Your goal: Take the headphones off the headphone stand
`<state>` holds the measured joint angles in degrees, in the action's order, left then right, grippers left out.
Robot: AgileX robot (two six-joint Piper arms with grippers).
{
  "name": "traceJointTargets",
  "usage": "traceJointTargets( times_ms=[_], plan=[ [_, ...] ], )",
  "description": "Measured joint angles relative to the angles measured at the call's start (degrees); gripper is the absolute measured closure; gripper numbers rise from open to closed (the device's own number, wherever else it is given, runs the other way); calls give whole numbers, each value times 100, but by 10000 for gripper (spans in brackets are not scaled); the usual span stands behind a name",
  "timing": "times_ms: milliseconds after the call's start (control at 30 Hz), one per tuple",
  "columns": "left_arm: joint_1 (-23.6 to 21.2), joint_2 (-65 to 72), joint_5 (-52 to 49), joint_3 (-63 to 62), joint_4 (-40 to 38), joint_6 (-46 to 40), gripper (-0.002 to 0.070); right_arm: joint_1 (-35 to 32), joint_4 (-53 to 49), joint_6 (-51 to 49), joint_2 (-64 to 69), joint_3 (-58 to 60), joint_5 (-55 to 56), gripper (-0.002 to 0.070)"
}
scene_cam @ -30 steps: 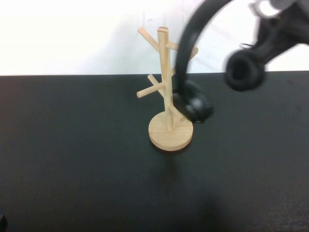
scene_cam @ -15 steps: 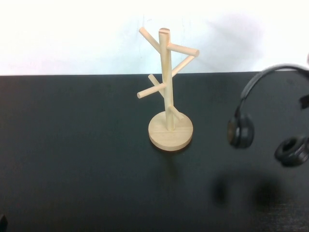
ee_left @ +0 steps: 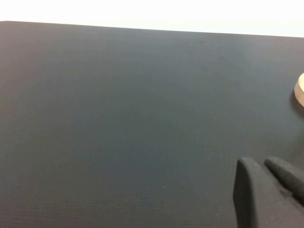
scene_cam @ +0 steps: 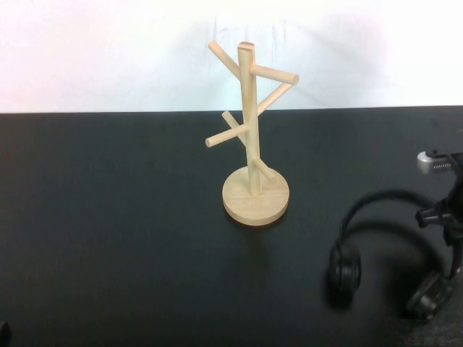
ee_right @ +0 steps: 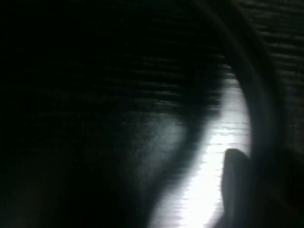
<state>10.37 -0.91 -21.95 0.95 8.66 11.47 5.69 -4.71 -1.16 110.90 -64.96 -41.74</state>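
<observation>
The light wooden headphone stand [scene_cam: 250, 130] stands upright mid-table on its round base, with all pegs bare. The black headphones [scene_cam: 391, 196] are off it, low at the front right. Their two ear cups [scene_cam: 345, 269] rest on or just above the black table. My right gripper [scene_cam: 443, 217] is at the right edge, opening at the headband. In the right wrist view the headband [ee_right: 254, 109] curves past one dark finger [ee_right: 233, 183]. My left gripper [ee_left: 260, 164] is shut and empty, low over bare table at the front left. The stand's base edge shows in the left wrist view [ee_left: 300, 90].
The black table [scene_cam: 116, 217] runs the full width, with a white wall behind it. Nothing else stands on it. The left arm barely shows at the front left corner [scene_cam: 3, 332].
My right gripper has carried the headphones from beside the stand's top, out to the right and down to the table at the front right. The stand has not moved.
</observation>
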Motion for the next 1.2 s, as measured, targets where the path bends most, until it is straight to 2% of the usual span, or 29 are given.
traceJointTargets(
  times_ms=[167, 233, 300, 367, 433, 600, 700, 967, 1200],
  plan=[
    [0, 0, 0, 0, 0, 0, 673, 0, 164, -33, -190, 0, -71, 347],
    [0, 0, 0, 0, 0, 0, 673, 0, 256, 34, -502, 0, -181, 304],
    [0, 0, 0, 0, 0, 0, 673, 0, 432, 267, -944, 0, -325, 297],
    [0, 0, 0, 0, 0, 0, 673, 0, 663, 602, -1432, 0, -518, 310],
    [0, 0, 0, 0, 0, 0, 673, 0, 1016, 1010, -2051, 0, -741, 356],
    [0, 0, 0, 0, 0, 0, 673, 0, 2047, 1790, -3628, 0, -1197, 586],
    [0, 0, 0, 0, 0, 0, 673, 0, 2322, 1879, -4640, 0, -1303, 654],
    [0, 0, 0, 0, 10, 0, 673, 0, 2118, 1857, -6596, 128, -1560, 680],
    [0, 0, 0, 0, 10, 0, 673, 0, 1964, 1429, -7414, 682, -1773, 682]
  ],
)
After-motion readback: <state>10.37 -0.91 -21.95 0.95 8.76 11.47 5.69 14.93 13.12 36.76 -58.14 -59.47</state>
